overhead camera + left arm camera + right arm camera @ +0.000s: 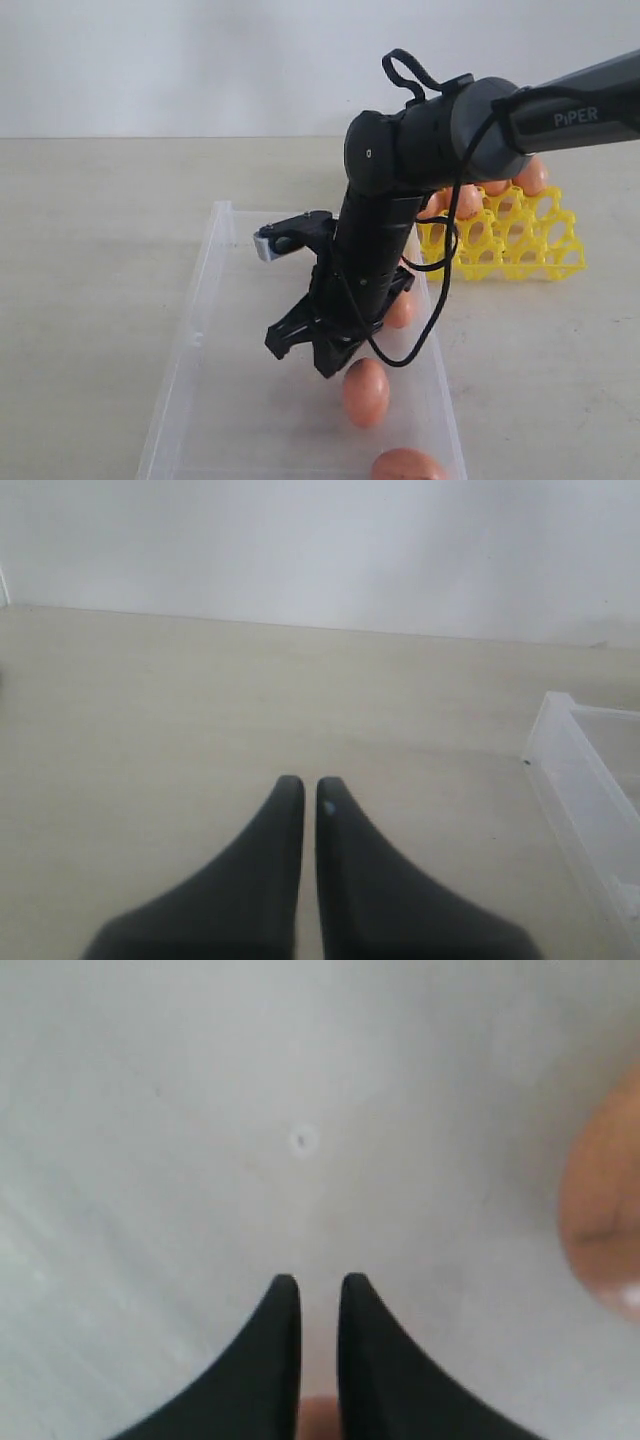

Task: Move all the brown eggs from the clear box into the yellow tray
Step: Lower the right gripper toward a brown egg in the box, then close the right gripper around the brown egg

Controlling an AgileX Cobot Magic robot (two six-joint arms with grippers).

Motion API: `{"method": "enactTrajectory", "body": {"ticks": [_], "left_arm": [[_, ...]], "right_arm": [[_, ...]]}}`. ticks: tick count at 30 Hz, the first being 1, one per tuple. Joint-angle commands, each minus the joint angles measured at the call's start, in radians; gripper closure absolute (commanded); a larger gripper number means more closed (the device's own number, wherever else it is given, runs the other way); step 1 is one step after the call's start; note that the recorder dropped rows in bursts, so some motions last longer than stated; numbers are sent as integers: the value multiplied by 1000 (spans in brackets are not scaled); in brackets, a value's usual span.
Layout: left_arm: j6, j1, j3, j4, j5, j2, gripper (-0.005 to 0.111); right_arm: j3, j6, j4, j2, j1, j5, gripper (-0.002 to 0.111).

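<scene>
Exterior: right gripper (322,358) hangs low inside clear box (200,330), just above brown egg (365,392), probably lined up to pick it. Second egg (405,465) and third egg (401,310) also in box. Yellow tray (520,258) beside box, tray eggs (530,177) on its far side. Arm label (575,117) reads "PiPER". Left wrist view: left gripper (303,782) closed, empty, parked over table (150,700), out of the way. Right wrist view: jaws nearly together, nothing between tips, nearby egg (600,1210) not held.
</scene>
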Motion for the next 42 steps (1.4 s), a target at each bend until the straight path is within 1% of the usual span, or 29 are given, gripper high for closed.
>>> {"method": "enactTrajectory", "body": {"ticks": [1,6,9,12,14,19,21,22,25,31,37,39,42], "left_arm": [[2,3,3,-3,-7,-2,103],[2,3,3,-3,-7,-2,103],[2,3,3,-3,-7,-2,103],[2,3,3,-3,-7,-2,103],[2,3,3,-3,-7,-2,103],[2,3,3,-3,-7,-2,103],[2,3,3,-3,-7,-2,103],[2,3,3,-3,-7,-2,103],[2,3,3,-3,-7,-2,103],[2,3,3,-3,-7,-2,103],[2,3,3,-3,-7,-2,103],[2,3,3,-3,-7,-2,103],[2,3,3,-3,-7,-2,103]], "right_arm": [[1,-9,25,-19,-2,-103,108],[1,-78,25,-21,-2,-108,108],[1,-85,25,-21,-2,-148,108],[1,-180,25,-29,-2,-156,106],[1,-251,25,-34,-2,-132,97],[1,-311,25,-49,-2,-57,61],[1,-313,25,-51,-2,-43,51],[1,-309,25,-54,-2,-37,48],[1,-304,23,-67,-2,6,48],[1,-340,-70,-100,-2,71,48],[1,-340,-75,-107,-2,215,48],[1,-310,-75,-107,-2,227,48],[1,-215,-75,-107,-2,230,48]]}}
